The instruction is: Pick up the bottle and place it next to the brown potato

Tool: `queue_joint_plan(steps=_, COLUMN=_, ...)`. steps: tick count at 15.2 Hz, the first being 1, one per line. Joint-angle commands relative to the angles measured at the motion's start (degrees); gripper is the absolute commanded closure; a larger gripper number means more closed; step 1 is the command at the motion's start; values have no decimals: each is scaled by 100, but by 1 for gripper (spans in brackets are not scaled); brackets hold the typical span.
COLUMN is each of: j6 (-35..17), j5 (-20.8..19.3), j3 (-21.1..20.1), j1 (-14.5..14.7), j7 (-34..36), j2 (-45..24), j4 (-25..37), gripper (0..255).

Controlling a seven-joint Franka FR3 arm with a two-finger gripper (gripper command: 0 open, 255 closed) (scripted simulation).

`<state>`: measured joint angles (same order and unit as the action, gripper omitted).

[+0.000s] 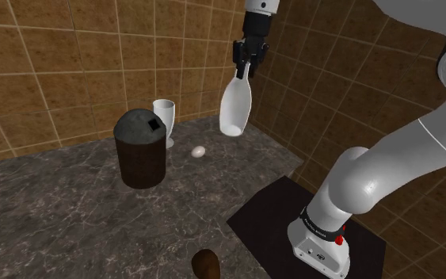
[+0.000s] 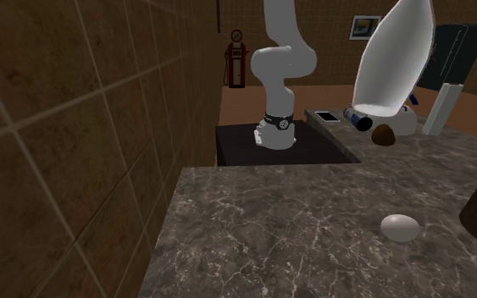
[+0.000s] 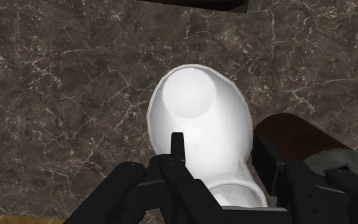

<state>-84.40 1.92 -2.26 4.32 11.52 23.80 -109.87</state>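
— High over the far end of the marble counter (image 1: 55,214), near the tiled corner: white bottle (image 1: 235,107), hanging base-down, a little tilted, clear of the surface. Clamped by the neck in the black gripper (image 1: 245,67). From the wrist view, fingers (image 3: 177,147) pressed against the neck, wide base pointing away toward the marble.

— So, lifted already. Carrying step, by the look of it?

— Judged so. Picked up, not yet placed. Well apart from the bottle: brown potato (image 1: 205,263), down at the counter's near edge in the shoulder view, close to the black stand (image 1: 268,214).

— Next move, then?

— Probably a long swing back toward the stand, at height, then a descent just beside the potato, base flat, and only then letting go. Calls for a slow set-down: tall, narrow-necked, likely to topple if released tilted.

— Anything in the way?

— Below, toward the shoulder view's left: dark canister (image 1: 142,154) with a grey top, white cup (image 1: 164,117) just behind it, small pale egg-like thing (image 1: 199,150) lying between canister and bottle. All off the straight line to the potato, as far as can be told. Main worries: coming down on the potato itself, or too near the counter's edge.
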Motion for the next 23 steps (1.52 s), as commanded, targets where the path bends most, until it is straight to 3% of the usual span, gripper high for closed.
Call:
queue_joint_plan(steps=1, j6=79, j5=100, j3=-215, j1=98, j7=313, j2=59, j4=31, gripper=255)
queue_joint_plan(steps=13, j6=542, j5=540, j3=-1452, j1=574, j7=2070, j2=-371, j4=1043, gripper=255)
queue_joint_plan(steps=23, j6=956, j5=396, j3=-2642, j1=1008, j7=3788, j2=-1570, j4=2724, gripper=255)
